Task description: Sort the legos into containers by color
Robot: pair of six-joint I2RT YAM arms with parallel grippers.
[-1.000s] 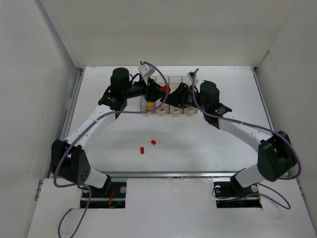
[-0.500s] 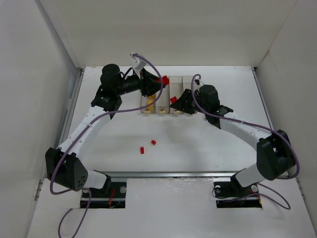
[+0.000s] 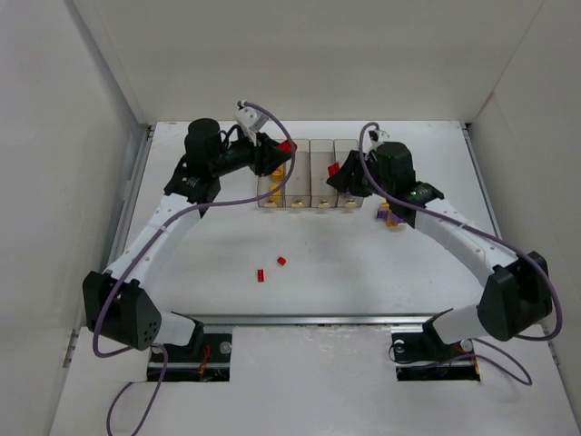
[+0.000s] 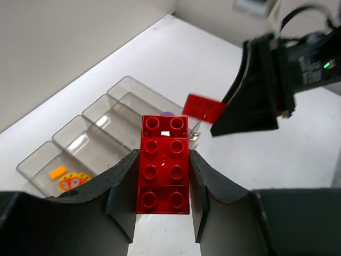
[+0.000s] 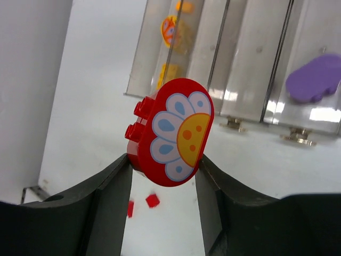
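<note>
Both arms are in the carry-and-drop step for red pieces. The left pincer (image 4: 163,154) is clamped on a red brick (image 4: 162,176), a two-by-four block held flat between the fingers, studs facing the wrist camera. In the top view it hangs over the far left end of the containers (image 3: 320,159), which sit at 12 o'clock on the worktop (image 3: 318,245). The right pincer (image 5: 165,160) grips a rounded red flower piece (image 5: 178,128) by its sides, above the right-hand part of the row.

One end bin holds orange pieces (image 5: 173,29) and the opposite end bin holds a purple piece (image 5: 313,80); the two middle bins look empty.

The next move probably calls for each arm to line its piece up over one middle bin, the same one for both, lower it inside the narrow walls and open. The pincers are close together, so taking turns would avoid a clash.

The job is not finished: two small red bits (image 3: 260,274) lie at 7 o'clock from the bins, and a purple-and-yellow cluster (image 3: 388,215) lies at 4 o'clock from the row's right end.
</note>
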